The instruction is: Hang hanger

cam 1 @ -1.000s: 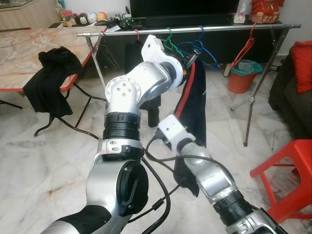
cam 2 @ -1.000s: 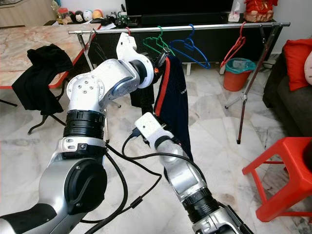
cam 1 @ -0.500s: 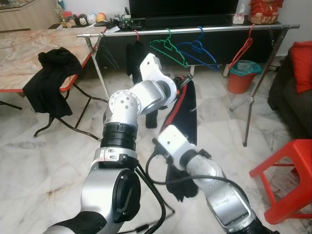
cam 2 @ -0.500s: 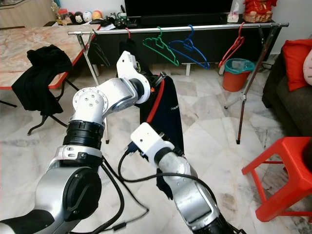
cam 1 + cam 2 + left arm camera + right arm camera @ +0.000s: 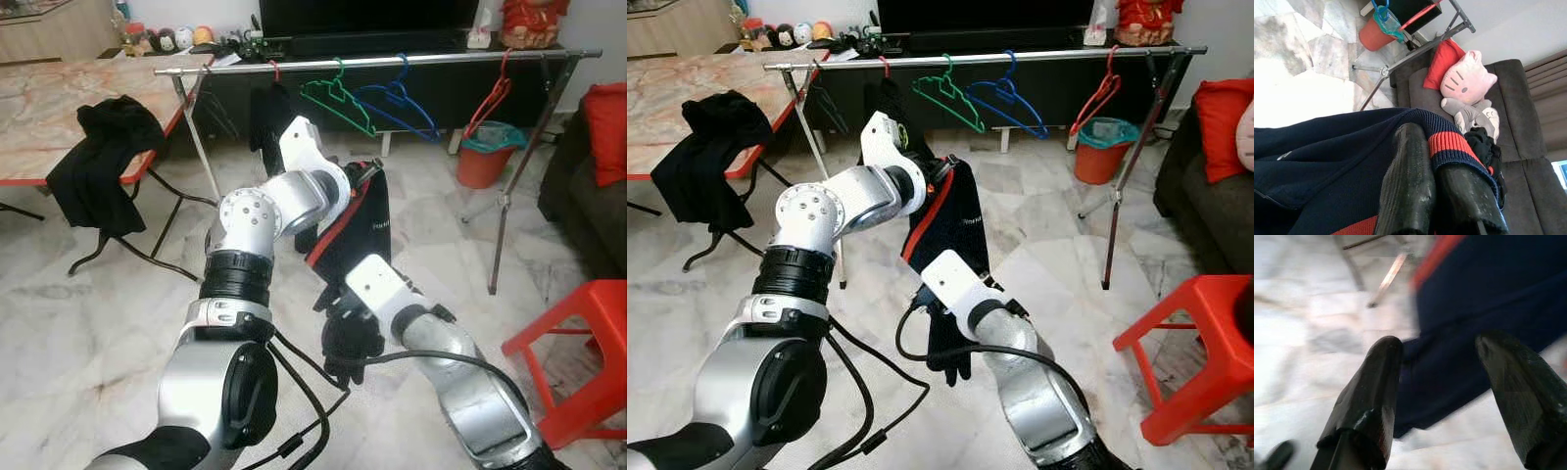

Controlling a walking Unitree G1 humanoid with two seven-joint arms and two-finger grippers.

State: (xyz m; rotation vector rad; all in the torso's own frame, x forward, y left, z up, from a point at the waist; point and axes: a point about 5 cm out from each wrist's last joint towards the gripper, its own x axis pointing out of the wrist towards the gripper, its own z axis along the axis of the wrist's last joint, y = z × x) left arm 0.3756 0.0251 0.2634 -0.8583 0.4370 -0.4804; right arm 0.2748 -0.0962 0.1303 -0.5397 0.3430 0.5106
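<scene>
A dark navy garment [image 5: 370, 227] with red stripes hangs from my left gripper [image 5: 363, 177], which is shut on its red-banded edge [image 5: 1449, 144]. It is held in front of and below the metal clothes rail [image 5: 431, 60]. A green hanger [image 5: 338, 95], a blue hanger [image 5: 397, 98] and a red hanger [image 5: 493, 94] hang bare on the rail. My right gripper [image 5: 1440, 343] is open down by the garment's lower end [image 5: 945, 338], and its fingers [image 5: 1369, 401] have nothing between them.
Black clothes [image 5: 98, 162] are draped over the edge of the marble table [image 5: 49, 103] on the left. An orange bin [image 5: 487, 154] stands behind the rail's right leg. A red stool [image 5: 578, 343] and a dark sofa [image 5: 588, 186] are on the right.
My left arm has lowered the garment away from the rail, towards me. My right arm has moved back a little and to the right, by the garment's lower end.
</scene>
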